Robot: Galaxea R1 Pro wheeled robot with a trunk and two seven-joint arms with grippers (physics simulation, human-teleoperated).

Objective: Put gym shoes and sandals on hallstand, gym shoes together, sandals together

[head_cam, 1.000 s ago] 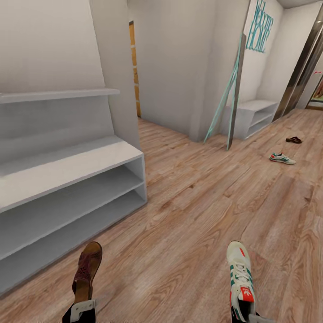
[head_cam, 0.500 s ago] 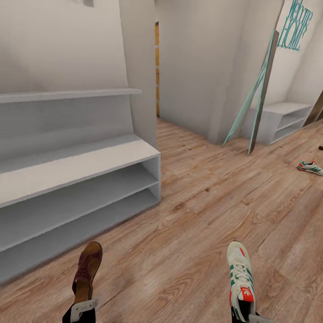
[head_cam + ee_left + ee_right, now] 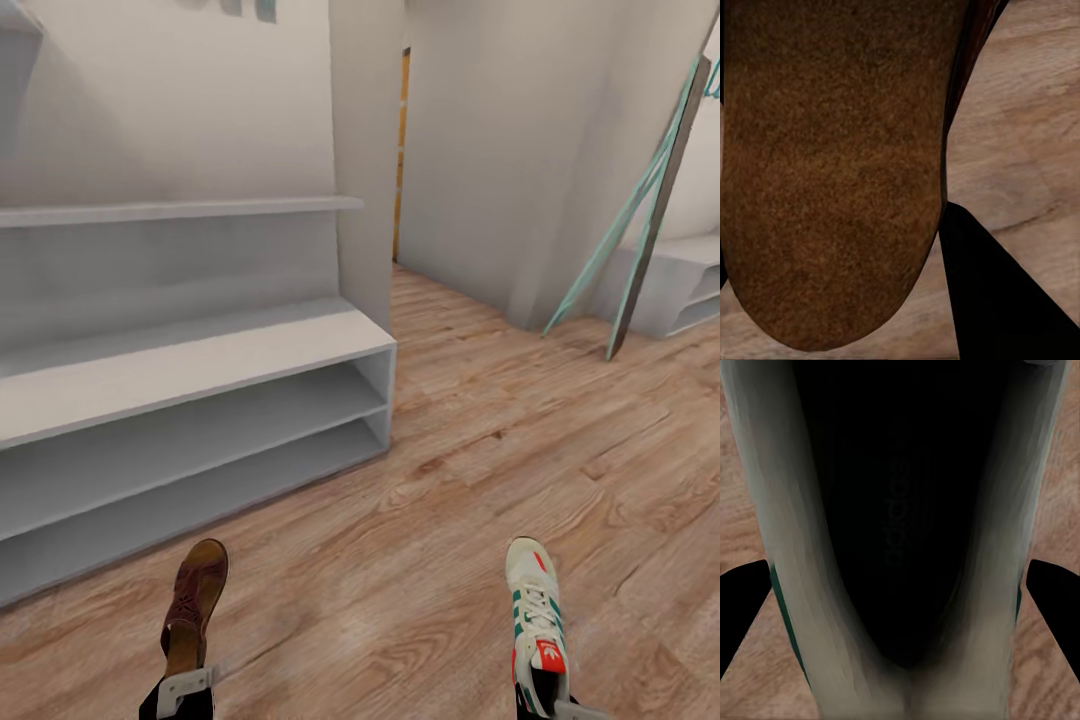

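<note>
The pale-grey hallstand point(image 3: 200, 360) stands at the left against the wall, its two long shelf slots and upper shelves bare. Nearer the camera, the left gripper point(image 3: 180, 690) is clamped on the heel of a brown sandal point(image 3: 195, 600), whose long axis runs away from the robot, toe tilted slightly right. At the right, the right gripper point(image 3: 545, 700) is clamped on the heel end of a white gym shoe point(image 3: 535, 610), toe pointing forward. Both are held above the corridor floor point(image 3: 450, 470).

hallstand point(image 3: 200, 350) bench top and both shelf slots bare | corridor floor point(image 3: 450, 480) open ahead | leaning frame point(image 3: 640, 210) far right
</note>
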